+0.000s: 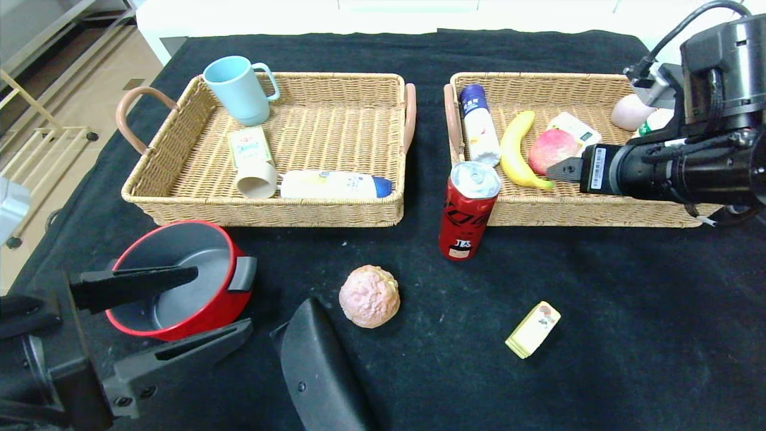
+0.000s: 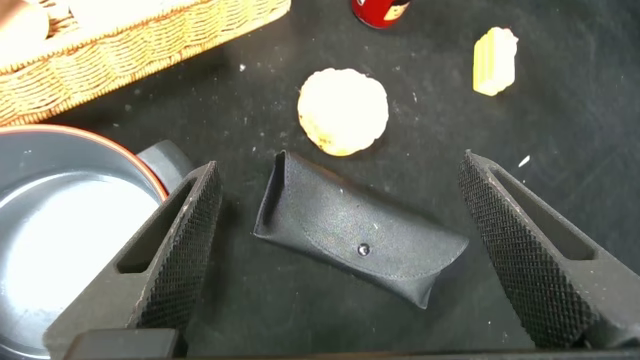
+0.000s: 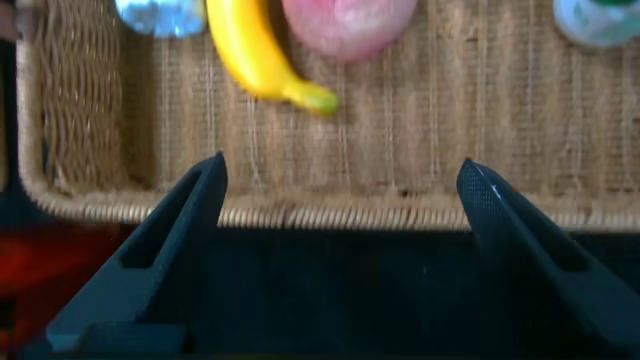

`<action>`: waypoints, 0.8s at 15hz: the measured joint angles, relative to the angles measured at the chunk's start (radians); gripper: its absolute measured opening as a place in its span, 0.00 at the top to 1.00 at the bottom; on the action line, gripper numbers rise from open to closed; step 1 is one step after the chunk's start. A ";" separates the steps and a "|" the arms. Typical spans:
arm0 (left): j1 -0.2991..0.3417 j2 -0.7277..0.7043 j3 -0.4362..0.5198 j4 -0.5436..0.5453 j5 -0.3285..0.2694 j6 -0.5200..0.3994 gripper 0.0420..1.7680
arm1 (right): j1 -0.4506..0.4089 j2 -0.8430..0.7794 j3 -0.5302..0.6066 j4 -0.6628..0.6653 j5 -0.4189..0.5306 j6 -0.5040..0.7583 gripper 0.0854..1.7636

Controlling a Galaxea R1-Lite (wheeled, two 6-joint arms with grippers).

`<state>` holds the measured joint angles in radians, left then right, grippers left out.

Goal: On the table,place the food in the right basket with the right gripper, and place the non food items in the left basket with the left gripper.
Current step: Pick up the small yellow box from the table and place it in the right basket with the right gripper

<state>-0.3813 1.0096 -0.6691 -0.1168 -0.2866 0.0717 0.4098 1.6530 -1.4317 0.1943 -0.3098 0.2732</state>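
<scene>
Left gripper [image 2: 340, 250] hung above the glasses case [image 2: 355, 240], fingers wide, empty.
I judged a finger could clip the red pot [image 1: 179, 278] beside the case; right gripper [image 3: 345, 250] wide too.

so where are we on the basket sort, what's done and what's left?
Done: left basket holds cup, bottles and box; right basket holds banana, peach and more. In hand: nothing. Left gripper is open over the black case; right gripper is open at the right basket's front edge. Left: red pot, case, bun, can, yellow pack.
</scene>
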 joint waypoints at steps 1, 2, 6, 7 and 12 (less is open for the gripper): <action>0.000 0.000 0.001 0.001 0.000 0.000 0.03 | 0.014 -0.019 0.029 0.013 -0.004 0.033 0.05; 0.000 0.000 0.003 0.001 0.000 0.001 0.03 | 0.032 -0.036 0.052 0.056 -0.015 0.071 0.05; 0.000 0.002 0.007 0.000 0.000 0.007 0.03 | 0.160 -0.071 0.076 0.291 -0.032 0.308 0.04; -0.001 0.001 0.007 0.000 0.000 0.007 0.03 | 0.189 -0.073 0.080 0.319 -0.032 0.338 0.04; -0.001 -0.001 0.004 -0.003 0.000 0.007 0.03 | 0.245 -0.057 0.110 0.341 -0.033 0.367 0.04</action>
<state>-0.3819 1.0087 -0.6647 -0.1198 -0.2870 0.0791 0.6547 1.5962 -1.3215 0.5353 -0.3423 0.6406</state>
